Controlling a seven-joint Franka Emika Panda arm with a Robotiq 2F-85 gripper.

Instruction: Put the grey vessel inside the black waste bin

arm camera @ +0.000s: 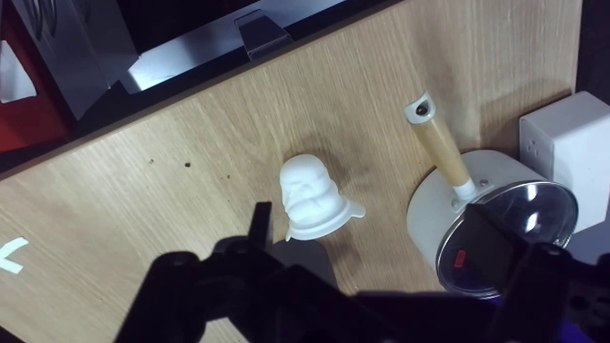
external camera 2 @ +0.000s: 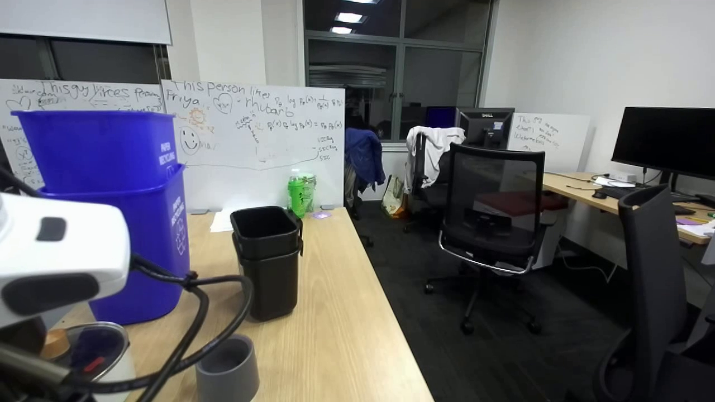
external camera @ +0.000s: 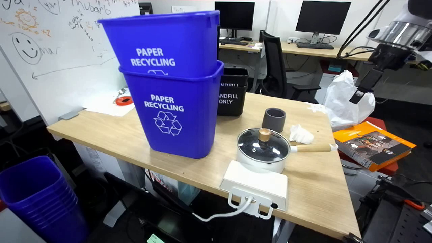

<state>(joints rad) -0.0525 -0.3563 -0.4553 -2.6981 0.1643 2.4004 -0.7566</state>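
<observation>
The grey vessel (external camera: 272, 124) stands upright on the wooden table (external camera: 317, 192), mouth up, outside and apart from the black waste bin (external camera: 233, 104), here a nested stack of two with white lettering. Just beside the vessel sits a white moulded piece (external camera: 301, 134); whether they touch I cannot tell. The gripper (arm camera: 374, 219) hangs over the table with its fingers spread wide, and in the wrist view it hides part of the vessel. Also near is a white pan (external camera: 260, 155), glass lid on, with a white box (external camera: 254, 184) just beside it. Two nested blue bins (external camera: 189, 114) stand upright near the black stack. Past the table's edge show a white bag (external camera: 341, 101) and an orange box (external camera: 374, 145).
</observation>
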